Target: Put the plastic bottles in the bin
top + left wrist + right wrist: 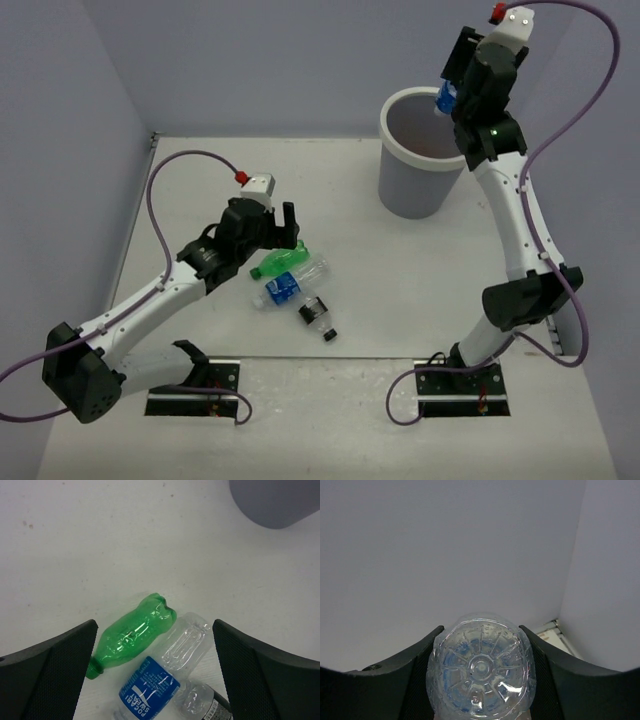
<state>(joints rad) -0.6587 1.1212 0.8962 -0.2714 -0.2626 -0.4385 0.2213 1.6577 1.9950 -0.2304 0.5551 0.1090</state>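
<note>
Plastic bottle, clear with a blue label [445,97], sits clenched between the right gripper [480,635] fingers, lifted above the round light-grey plastic bin [385,120] so it should drop inside. The left gripper [155,627] hangs spread wide over the green plastic bottle [132,635], likely its next pick, lying on the white table [400,280].

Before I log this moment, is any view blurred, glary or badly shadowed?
Top external view: even soft light, faint shadows, sharp. Left wrist view: small green plastic bottle sharp, small glints only. Right wrist view: clear ribbed plastic bottle, seen base-on, crisp with mild glints; wall behind featureless.
</note>
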